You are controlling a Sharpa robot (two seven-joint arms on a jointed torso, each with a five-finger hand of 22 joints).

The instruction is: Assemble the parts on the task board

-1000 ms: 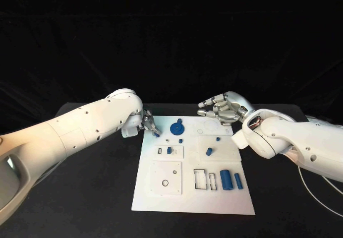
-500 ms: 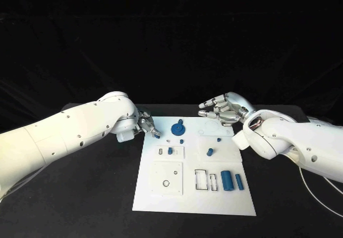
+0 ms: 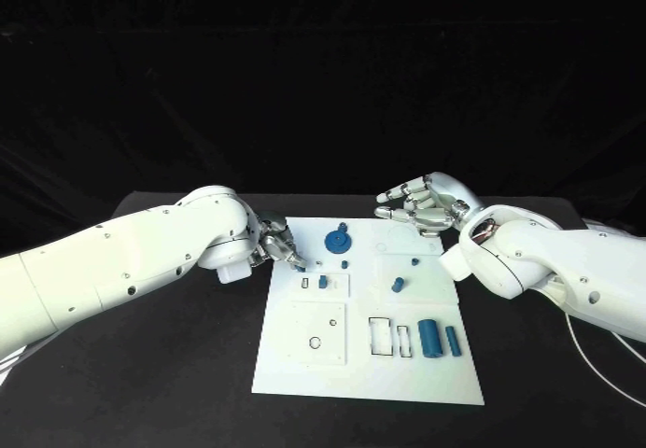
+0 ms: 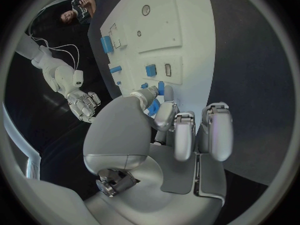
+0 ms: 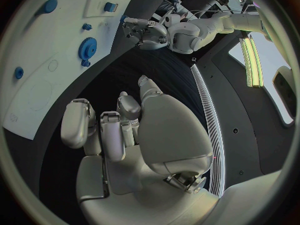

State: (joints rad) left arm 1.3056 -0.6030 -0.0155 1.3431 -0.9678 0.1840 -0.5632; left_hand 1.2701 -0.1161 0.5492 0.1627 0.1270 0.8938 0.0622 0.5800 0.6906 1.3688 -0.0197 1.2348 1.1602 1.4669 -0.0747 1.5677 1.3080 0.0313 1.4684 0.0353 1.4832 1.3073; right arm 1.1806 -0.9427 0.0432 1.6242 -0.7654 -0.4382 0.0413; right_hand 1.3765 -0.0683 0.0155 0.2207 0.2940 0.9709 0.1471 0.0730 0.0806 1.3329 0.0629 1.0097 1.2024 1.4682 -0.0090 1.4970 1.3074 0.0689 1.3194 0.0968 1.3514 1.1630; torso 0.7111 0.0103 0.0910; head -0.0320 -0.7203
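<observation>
The white task board (image 3: 303, 373) lies mid-table. On it are a blue gear (image 3: 337, 243), a small blue block (image 3: 323, 280), a peg (image 3: 398, 284), a thick cylinder (image 3: 427, 338) and a slim bar (image 3: 451, 342). My left hand (image 3: 277, 248) hovers over the board's far left edge, beside the gear. Its thumb and a finger pinch a small blue part (image 4: 152, 103), which the thumb mostly hides. The block (image 4: 150, 70) and cylinder (image 4: 107, 44) lie to the right of the left hand (image 4: 156, 135). My right hand (image 3: 421, 207) hangs over the far right corner, fingers loosely bent and apart, holding nothing.
Two empty rectangular slots (image 3: 384, 338) sit left of the cylinder, and a round hole (image 3: 314, 343) is in the near left panel. Black table (image 3: 161, 373) surrounds the board on both sides. From the right wrist, the gear (image 5: 87, 47) lies between the two hands.
My left hand has risen a little and shifted slightly by the board's left edge. The right hand has stayed put.
</observation>
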